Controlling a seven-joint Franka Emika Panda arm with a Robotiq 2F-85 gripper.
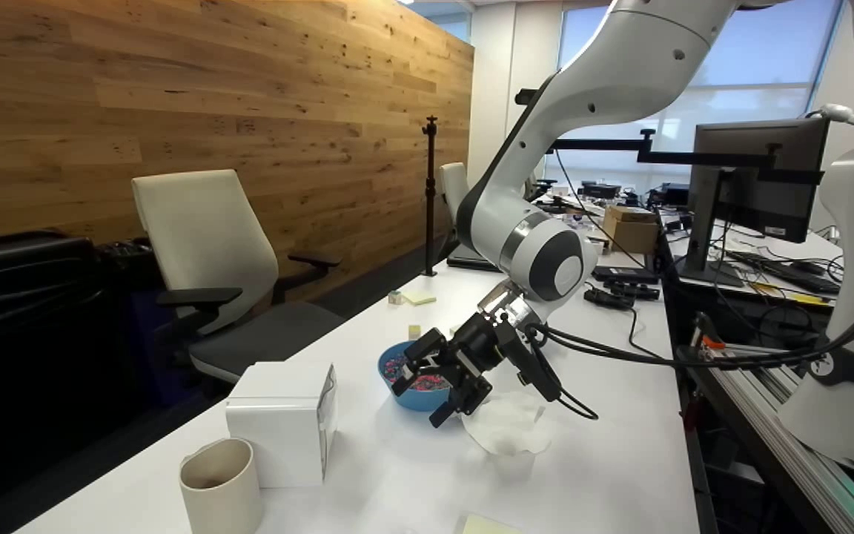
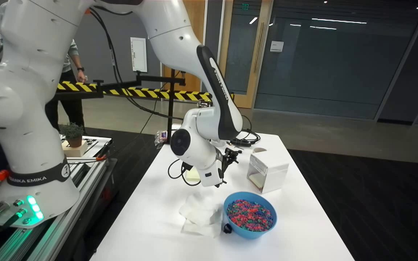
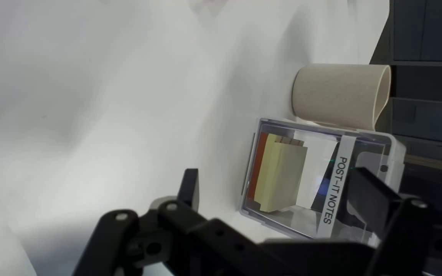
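Gripper (image 3: 280, 189) has its jaws spread wide above the white table (image 3: 129, 122) and faces the Post-it box (image 3: 337, 184), which stands apart from it, just beside the beige cup (image 3: 334, 96).

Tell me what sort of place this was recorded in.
Most likely an office or a similar workspace: in view are an office chair, a computer monitor and a box labelled POST-IT NOTES.
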